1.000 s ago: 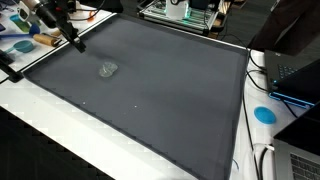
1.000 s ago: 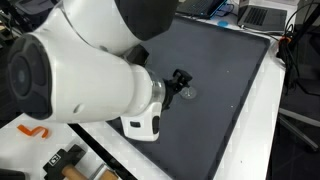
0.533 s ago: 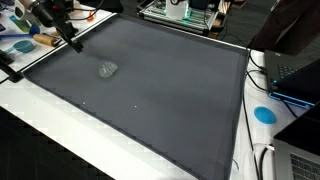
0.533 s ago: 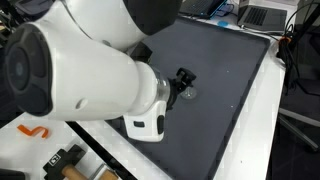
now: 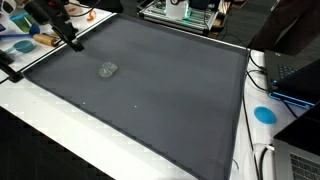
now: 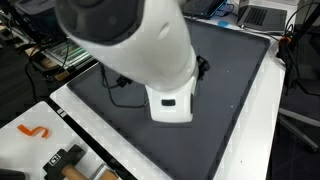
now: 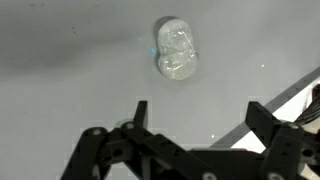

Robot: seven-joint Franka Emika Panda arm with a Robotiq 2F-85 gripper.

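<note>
A small clear, crumpled plastic-looking object (image 5: pixel 108 70) lies on the dark grey mat (image 5: pixel 170 100). In the wrist view it (image 7: pixel 177 50) sits beyond my fingertips, near the top middle. My gripper (image 7: pixel 198 108) is open and empty, its two black fingers spread wide above the mat. In an exterior view the gripper (image 5: pixel 78 44) hangs over the mat's left edge, apart from the clear object. In the exterior view from behind the arm, the white arm body (image 6: pixel 140 50) hides the gripper and the object.
A white table edge (image 5: pixel 60 130) surrounds the mat. A blue disc (image 5: pixel 264 114), laptops (image 5: pixel 295 80) and cables sit at the right. A metal frame (image 5: pixel 180 12) stands at the back. An orange hook (image 6: pixel 33 131) and tools lie by the arm's base.
The arm has swung, so its white body now fills less of the view from behind and covers the gripper. The gripper rose slightly. The clear object has not moved.
</note>
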